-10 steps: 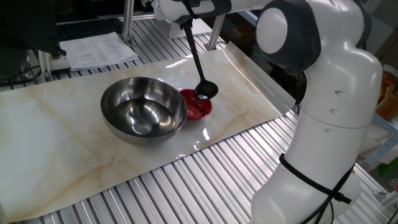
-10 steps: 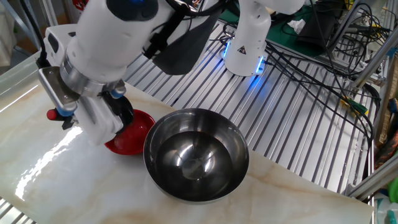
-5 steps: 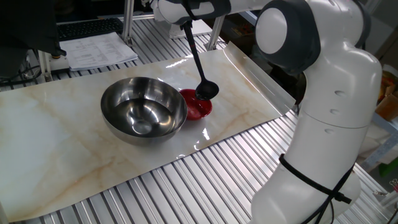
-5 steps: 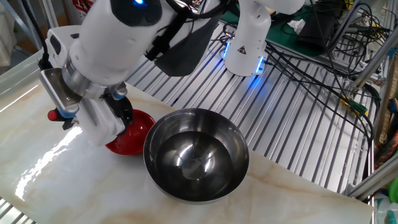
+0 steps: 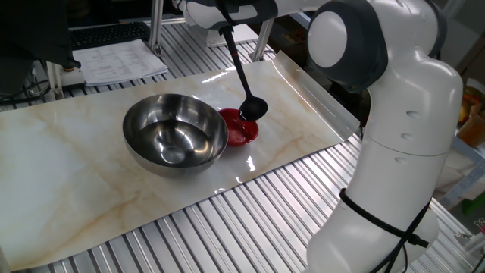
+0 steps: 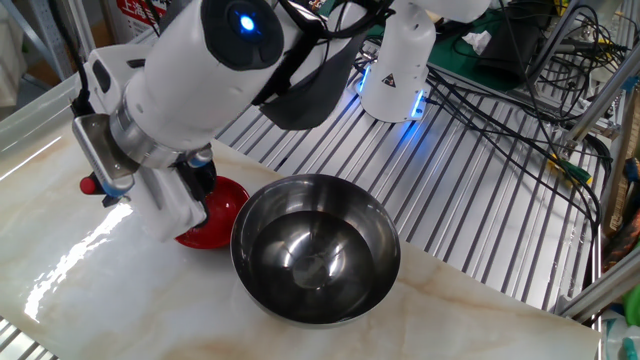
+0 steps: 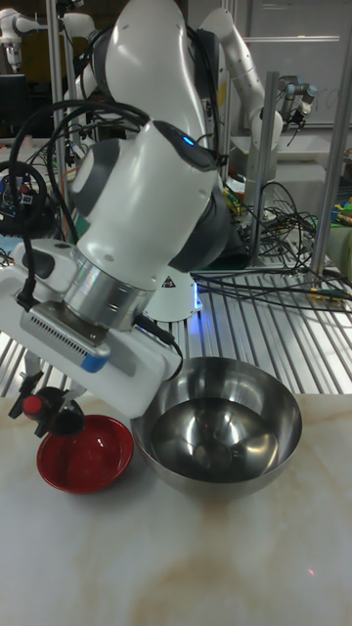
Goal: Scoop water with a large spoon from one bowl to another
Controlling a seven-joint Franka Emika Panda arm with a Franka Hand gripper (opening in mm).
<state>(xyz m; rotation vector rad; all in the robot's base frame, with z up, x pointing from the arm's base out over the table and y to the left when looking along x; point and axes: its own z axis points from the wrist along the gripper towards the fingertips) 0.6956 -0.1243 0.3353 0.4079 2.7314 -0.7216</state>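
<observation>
The large steel bowl (image 5: 176, 133) stands mid-table, and glints of water (image 6: 312, 262) show at its bottom. The small red bowl (image 5: 242, 132) touches its right side. My gripper (image 5: 226, 23), at the top edge of this view, is shut on the thin handle of the black large spoon (image 5: 238, 70). The spoon slants down to its round scoop (image 5: 253, 108), which hangs just over the red bowl's far rim. Whether the scoop holds water cannot be told. In the other fixed view the arm hides most of the spoon, and only part of the red bowl (image 6: 226, 202) shows.
The marble sheet (image 5: 68, 182) ends in a raised lip (image 5: 314, 91) at the right. Slatted metal table (image 5: 250, 220) surrounds it. Papers (image 5: 121, 61) lie at the back left. Cables (image 6: 500, 110) and a second robot base (image 6: 395, 75) stand behind the bowls.
The scoop stays over the red bowl's far rim, and the bright glint seen in it a second ago is almost gone. The arm's upper links have swung slightly.
</observation>
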